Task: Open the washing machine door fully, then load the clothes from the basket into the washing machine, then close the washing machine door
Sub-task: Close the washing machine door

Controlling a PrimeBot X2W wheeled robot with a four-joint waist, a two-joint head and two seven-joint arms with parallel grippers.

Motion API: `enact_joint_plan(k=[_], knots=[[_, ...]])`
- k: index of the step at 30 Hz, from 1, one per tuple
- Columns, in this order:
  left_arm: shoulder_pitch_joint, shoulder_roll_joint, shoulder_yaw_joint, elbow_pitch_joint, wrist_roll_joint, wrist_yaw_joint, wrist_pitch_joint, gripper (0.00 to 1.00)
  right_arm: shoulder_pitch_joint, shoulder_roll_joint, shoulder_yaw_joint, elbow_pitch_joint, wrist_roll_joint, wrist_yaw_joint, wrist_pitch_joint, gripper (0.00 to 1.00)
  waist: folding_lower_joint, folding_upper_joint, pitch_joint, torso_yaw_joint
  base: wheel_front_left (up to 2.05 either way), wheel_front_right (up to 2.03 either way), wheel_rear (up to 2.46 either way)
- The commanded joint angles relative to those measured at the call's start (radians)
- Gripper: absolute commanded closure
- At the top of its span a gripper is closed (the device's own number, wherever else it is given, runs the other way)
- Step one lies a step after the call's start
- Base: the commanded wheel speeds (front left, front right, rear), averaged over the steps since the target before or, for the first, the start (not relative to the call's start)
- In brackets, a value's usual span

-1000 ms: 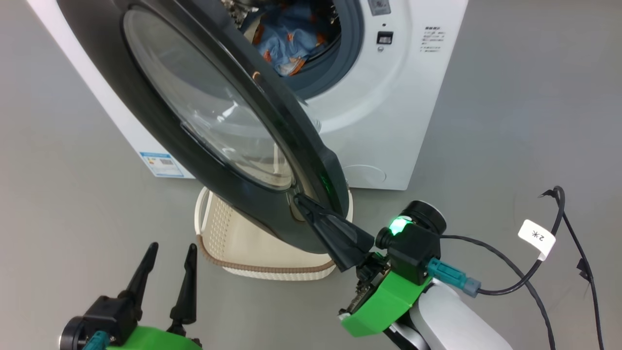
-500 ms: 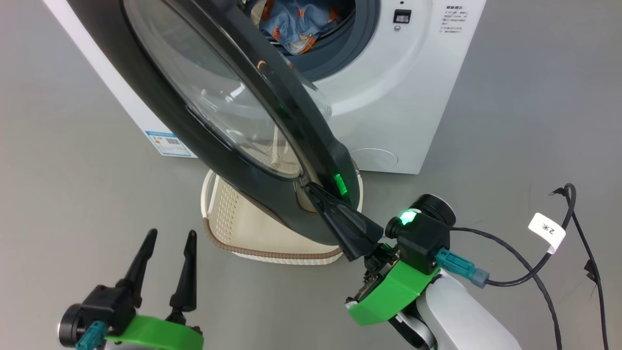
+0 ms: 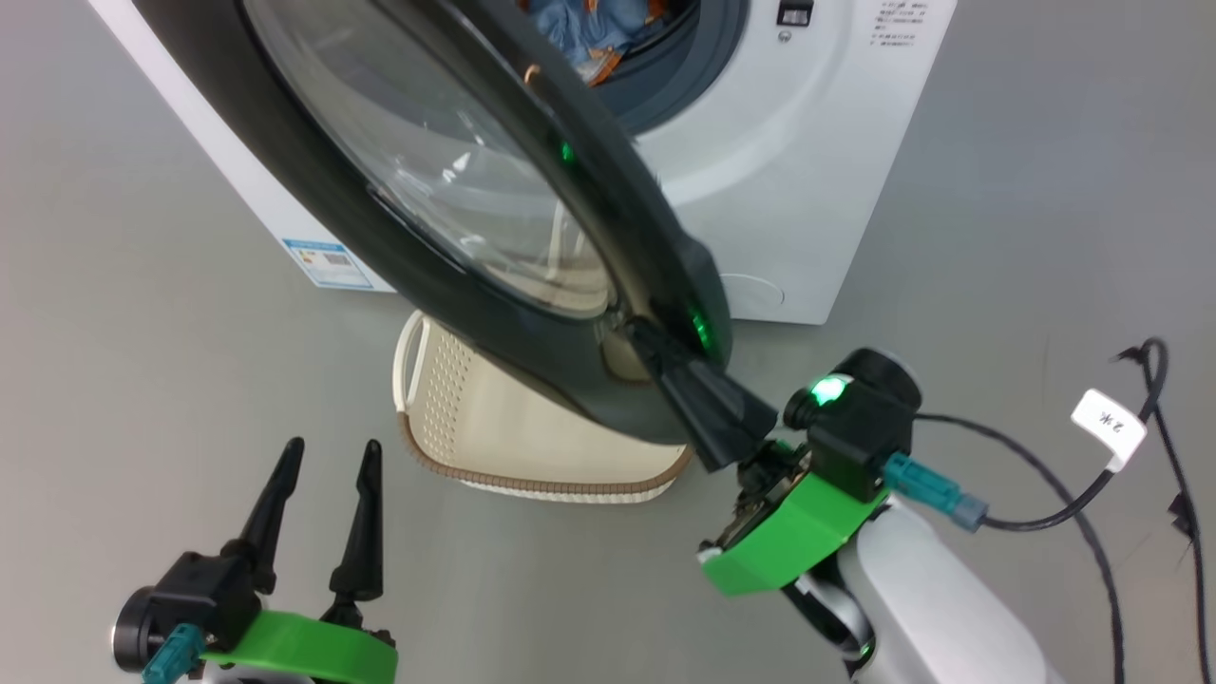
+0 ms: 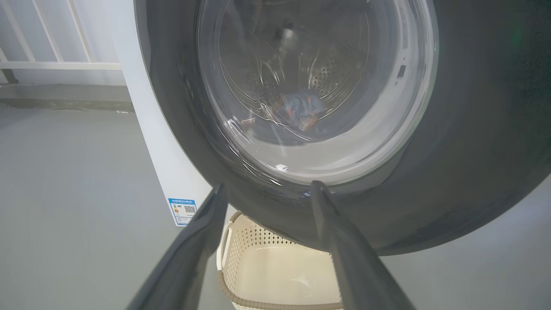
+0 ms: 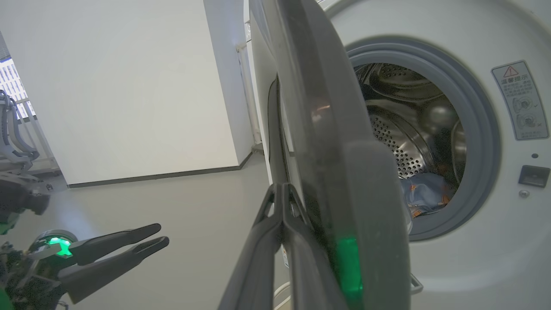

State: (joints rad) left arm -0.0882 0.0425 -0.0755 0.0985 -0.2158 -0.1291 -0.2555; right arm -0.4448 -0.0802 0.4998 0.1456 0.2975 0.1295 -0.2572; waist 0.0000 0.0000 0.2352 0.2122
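1. Right wrist view: right gripper (image 5: 282,188) is clenched with nothing between the fingers. The tips sit at the handle recess on the outer face of the washing machine door (image 5: 310,107).
2. Door is half open and edge-on, its plane running up and away just right of those jaws. The washing machine (image 5: 473,267) opening is further right.
3. Clothes (image 5: 424,193) are in the drum, beyond the door from the jaws. The basket (image 3: 475,427) is under the door and looks empty.
4. Left gripper (image 3: 332,446) is spread wide and empty, with the door well ahead of its tips. Right arm is nearer.
5. My read: closing step. The push must go rightward across the fingers, toward the seal.
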Motion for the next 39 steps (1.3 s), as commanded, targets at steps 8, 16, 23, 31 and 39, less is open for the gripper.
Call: enact_joint_plan(k=[8, 16, 23, 31, 39], knots=[[-0.047, 0.008, 0.022, -0.035, -0.015, -0.002, -0.006, 0.00, -0.053, -0.008, -0.030, -0.023, -0.010, 0.001, -0.005, 1.00, 0.0000, 0.0000, 0.048, 0.016, 0.00, 0.00, 0.00], [-0.064, 0.008, 0.009, -0.051, -0.037, -0.002, -0.006, 0.00, -0.098, -0.034, -0.070, -0.016, -0.011, 0.001, -0.005, 1.00, 0.0000, 0.0000, 0.103, 0.040, 0.00, 0.00, 0.00], [-0.075, 0.008, -0.001, -0.086, -0.060, -0.002, -0.006, 0.00, -0.152, -0.056, -0.111, -0.015, -0.018, 0.001, -0.005, 1.00, 0.0000, 0.0000, 0.157, 0.055, 0.00, 0.00, 0.00], [-0.090, 0.008, -0.012, -0.126, -0.087, -0.002, -0.006, 0.00, -0.239, -0.092, -0.141, -0.010, -0.027, 0.001, -0.005, 1.00, 0.0000, 0.0000, 0.228, 0.064, 0.00, 0.00, 0.00], [-0.093, 0.008, -0.035, -0.164, -0.101, -0.002, -0.006, 0.00, -0.325, -0.127, -0.158, 0.002, -0.038, 0.001, -0.005, 1.00, 0.0000, 0.0000, 0.289, 0.070, 0.00, 0.00, 0.00]])
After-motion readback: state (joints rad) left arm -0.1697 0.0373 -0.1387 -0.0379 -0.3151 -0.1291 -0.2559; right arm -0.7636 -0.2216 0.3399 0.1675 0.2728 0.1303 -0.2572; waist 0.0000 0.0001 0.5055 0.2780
